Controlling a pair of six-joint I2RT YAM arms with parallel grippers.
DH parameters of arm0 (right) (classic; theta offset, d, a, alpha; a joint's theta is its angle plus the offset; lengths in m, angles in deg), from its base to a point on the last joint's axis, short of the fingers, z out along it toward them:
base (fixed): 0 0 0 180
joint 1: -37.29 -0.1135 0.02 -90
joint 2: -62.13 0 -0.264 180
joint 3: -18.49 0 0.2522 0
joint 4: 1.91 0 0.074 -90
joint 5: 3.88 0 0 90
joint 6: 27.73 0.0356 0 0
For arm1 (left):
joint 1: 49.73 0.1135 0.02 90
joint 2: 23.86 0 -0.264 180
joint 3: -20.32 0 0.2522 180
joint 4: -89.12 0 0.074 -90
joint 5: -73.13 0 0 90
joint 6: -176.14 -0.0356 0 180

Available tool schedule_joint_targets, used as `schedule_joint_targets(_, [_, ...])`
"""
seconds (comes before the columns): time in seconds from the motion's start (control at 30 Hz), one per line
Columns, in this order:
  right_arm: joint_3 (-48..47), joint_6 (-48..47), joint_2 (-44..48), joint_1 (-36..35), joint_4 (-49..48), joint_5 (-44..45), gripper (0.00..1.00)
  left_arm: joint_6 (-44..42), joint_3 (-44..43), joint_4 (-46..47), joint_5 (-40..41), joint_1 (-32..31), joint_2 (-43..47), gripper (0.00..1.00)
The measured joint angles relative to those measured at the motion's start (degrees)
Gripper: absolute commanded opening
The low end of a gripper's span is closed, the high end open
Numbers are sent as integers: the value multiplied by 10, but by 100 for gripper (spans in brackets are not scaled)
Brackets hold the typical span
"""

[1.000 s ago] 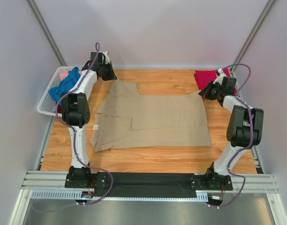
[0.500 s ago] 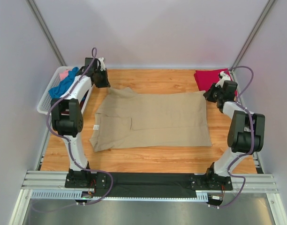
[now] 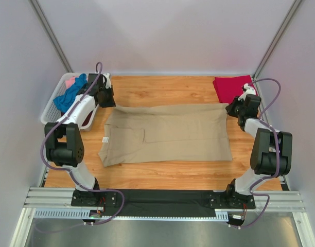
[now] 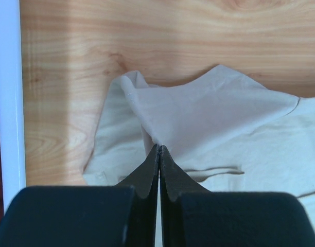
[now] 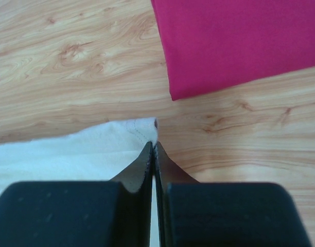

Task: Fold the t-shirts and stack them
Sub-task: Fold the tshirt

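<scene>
The tan t-shirt (image 3: 168, 131) lies spread on the wooden table. My left gripper (image 3: 107, 99) is shut on its far left edge (image 4: 162, 118), pinching a raised fold. My right gripper (image 3: 235, 109) is shut on its far right corner (image 5: 139, 131). A folded crimson t-shirt (image 3: 232, 86) lies at the far right and also shows in the right wrist view (image 5: 240, 41). A blue t-shirt (image 3: 70, 93) and a pink t-shirt (image 3: 70, 81) lie in the white basket (image 3: 48, 117) at the left. The dark t-shirt is hardly visible.
The white basket stands at the table's far left corner; its white rim shows in the left wrist view (image 4: 5, 103). Grey walls close in the back and sides. A metal rail (image 3: 162, 198) with the arm bases runs along the near edge.
Both grippers have moved toward the near side, the right one only a little. The raised far left flap is now lowered and the far edge is straighter.
</scene>
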Motion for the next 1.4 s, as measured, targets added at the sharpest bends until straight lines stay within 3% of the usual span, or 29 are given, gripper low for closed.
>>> schedule_joint_targets(0.1, [-18, 12, 0, 1, 41, 17, 1, 0, 22, -5, 2, 0, 24, 0])
schedule_joint_targets(0.27, [-123, 35, -33, 11, 184, 13, 1, 3, 51, -11, 4, 0, 54, 0])
schedule_joint_targets(0.37, [-126, 44, -33, 14, 217, 7, 1, 7, 72, -16, 3, 0, 71, 0])
schedule_joint_targets(1.13, [-61, 68, -32, 17, 314, 11, 4, 29, 168, -96, -4, 0, 146, 0])
schedule_joint_targets(1.4, [-53, 73, -23, 17, 345, 23, 23, 31, 190, -116, -16, -5, 146, 0])
